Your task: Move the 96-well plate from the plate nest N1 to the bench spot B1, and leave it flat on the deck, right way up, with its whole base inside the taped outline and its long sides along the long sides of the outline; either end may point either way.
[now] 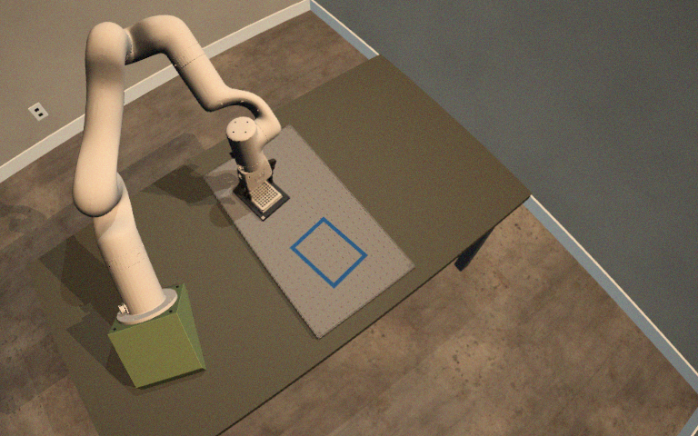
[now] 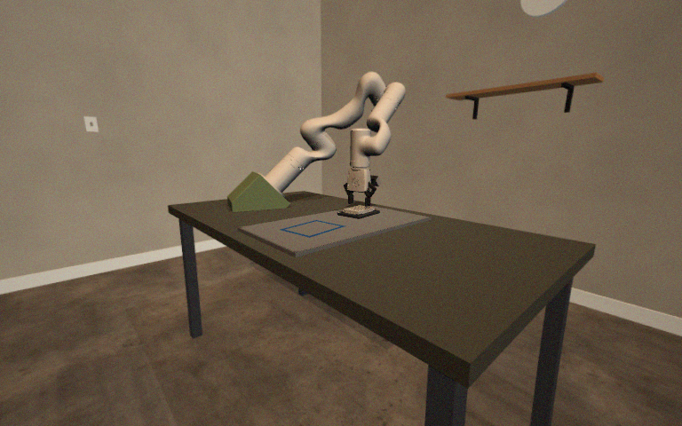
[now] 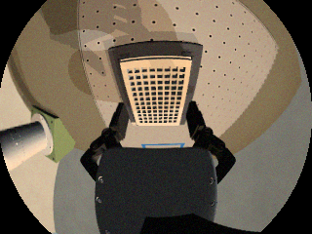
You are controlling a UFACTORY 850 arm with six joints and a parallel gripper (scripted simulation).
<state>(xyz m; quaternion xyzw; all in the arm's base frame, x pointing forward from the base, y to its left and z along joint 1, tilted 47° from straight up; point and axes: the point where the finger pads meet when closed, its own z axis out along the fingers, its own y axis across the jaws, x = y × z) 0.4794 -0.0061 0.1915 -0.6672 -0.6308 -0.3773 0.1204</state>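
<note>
The cream 96-well plate [image 1: 265, 195] sits flat in the black plate nest [image 1: 261, 197] on the grey deck; it also shows in the exterior view [image 2: 358, 209] and the wrist view [image 3: 156, 90]. My gripper [image 3: 157, 108] is open and hangs straight down just above the plate, one finger on each long side, touching nothing. It also shows in the exterior view [image 2: 360, 199]. The blue taped outline [image 1: 328, 252] lies on the deck a short way from the nest, and a strip of it shows in the wrist view [image 3: 162, 146].
The grey perforated deck [image 1: 314, 231] lies on a dark table [image 2: 402, 251]. The arm's green base block [image 1: 156, 339] stands at one short end of the table. A wall shelf [image 2: 523, 88] hangs high, away from the table.
</note>
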